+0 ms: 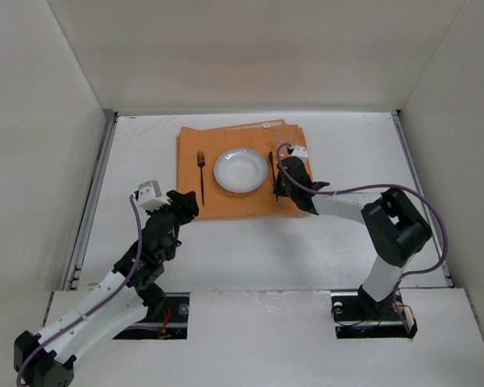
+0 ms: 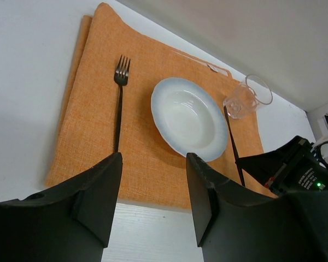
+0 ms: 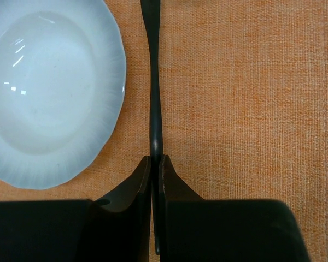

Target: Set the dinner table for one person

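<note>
Dinner table: one place on the orange placemat, toward the far wall.
Left gripper hovers spread and empty over the mat's near edge; right gripper pinches the dark knife just right of the white plate; fork left; clear glass beyond.

The left arm and right arm are built of white shell links joined by bulky black joints. Each is trailed by a thin purple cable and bolted to a black base. The left gripper and right gripper have matte black, wedge-shaped fingers, and a green light glows on the right wrist's black housing.
</note>
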`<state>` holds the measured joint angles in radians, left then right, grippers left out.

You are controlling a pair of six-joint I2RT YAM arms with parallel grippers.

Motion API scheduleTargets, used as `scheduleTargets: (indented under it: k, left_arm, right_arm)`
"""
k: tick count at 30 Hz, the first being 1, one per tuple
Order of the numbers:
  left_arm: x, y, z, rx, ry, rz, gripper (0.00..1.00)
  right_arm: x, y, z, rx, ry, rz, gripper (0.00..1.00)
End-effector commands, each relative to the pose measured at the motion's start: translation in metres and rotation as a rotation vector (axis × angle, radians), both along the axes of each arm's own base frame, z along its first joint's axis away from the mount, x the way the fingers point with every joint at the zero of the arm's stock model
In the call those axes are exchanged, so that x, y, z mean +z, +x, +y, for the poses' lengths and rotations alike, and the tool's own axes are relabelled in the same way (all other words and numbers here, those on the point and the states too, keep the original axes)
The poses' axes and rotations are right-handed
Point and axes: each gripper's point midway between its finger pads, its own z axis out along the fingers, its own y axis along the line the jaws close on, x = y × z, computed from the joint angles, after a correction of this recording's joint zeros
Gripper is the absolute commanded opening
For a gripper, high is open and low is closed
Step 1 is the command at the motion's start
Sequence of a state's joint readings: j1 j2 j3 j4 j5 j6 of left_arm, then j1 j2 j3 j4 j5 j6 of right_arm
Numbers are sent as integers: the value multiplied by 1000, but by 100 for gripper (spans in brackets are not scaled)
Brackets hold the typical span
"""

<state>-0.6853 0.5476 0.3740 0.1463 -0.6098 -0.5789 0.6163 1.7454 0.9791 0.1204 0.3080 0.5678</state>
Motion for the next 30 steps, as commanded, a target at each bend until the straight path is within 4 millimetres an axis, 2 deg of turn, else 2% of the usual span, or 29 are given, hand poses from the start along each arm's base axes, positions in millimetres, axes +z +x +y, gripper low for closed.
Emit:
scheduleTargets:
  k: [1,9,11,13,15,17,20,22,25,27,30]
  left_arm:
    - [6,3,-1,5,-29,-30,48]
    - [2,1,0,4,-25,-21,48]
    - [3,1,1,5,-24,-21,48]
    - [3,1,1,5,-24,-21,48]
    - [4,1,1,5,-25,-21,48]
    - [5,2,0,5,-23,-21,48]
    - [10,2,0,4,-15,-16,49]
    - [11,2,1,6,-2,-3,51]
    - [8,2,3,14,16,29,54]
    - [3,1,7,24,38,59,56]
    - [-9,-2,16,53,61,110,61]
  right_arm:
    - [20,18,1,-69,57,-70,6]
    - [3,23,5,-66,38,-43,9]
    - [-2,22,5,-64,33,-35,13]
    - [-4,21,6,-59,34,-29,24]
    - [5,19,6,-52,47,-40,36]
    - [21,16,7,-44,59,-66,42]
    - [58,11,3,-25,84,-122,52]
    - [91,5,-2,-11,99,-178,59]
    - [129,-6,-14,-1,110,-254,66]
    - [147,-11,-32,-28,117,-307,69]
    - [165,-15,-79,-148,145,-392,71]
